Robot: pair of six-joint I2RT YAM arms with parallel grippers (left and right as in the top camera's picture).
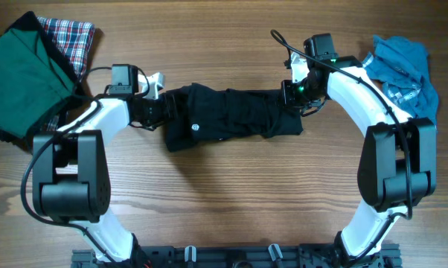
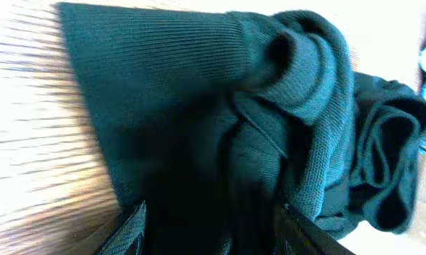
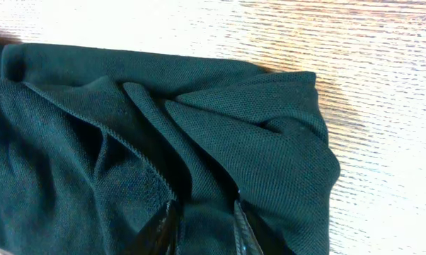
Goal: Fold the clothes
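Observation:
A black garment (image 1: pixel 231 115) lies bunched in a long strip across the middle of the wooden table. My left gripper (image 1: pixel 163 106) is at its left end. In the left wrist view the fingers (image 2: pixel 213 230) are open over a thick bunch of the dark cloth (image 2: pixel 199 127). My right gripper (image 1: pixel 292 95) is at the garment's right end. In the right wrist view its fingers (image 3: pixel 204 227) are parted over a fold of the cloth (image 3: pixel 128 142) near the hem corner.
A folded green garment (image 1: pixel 23 74) lies on a plaid cloth (image 1: pixel 71 37) at the far left. A crumpled blue garment (image 1: pixel 402 67) lies at the far right behind my right arm. Bare wood lies in front of the black garment.

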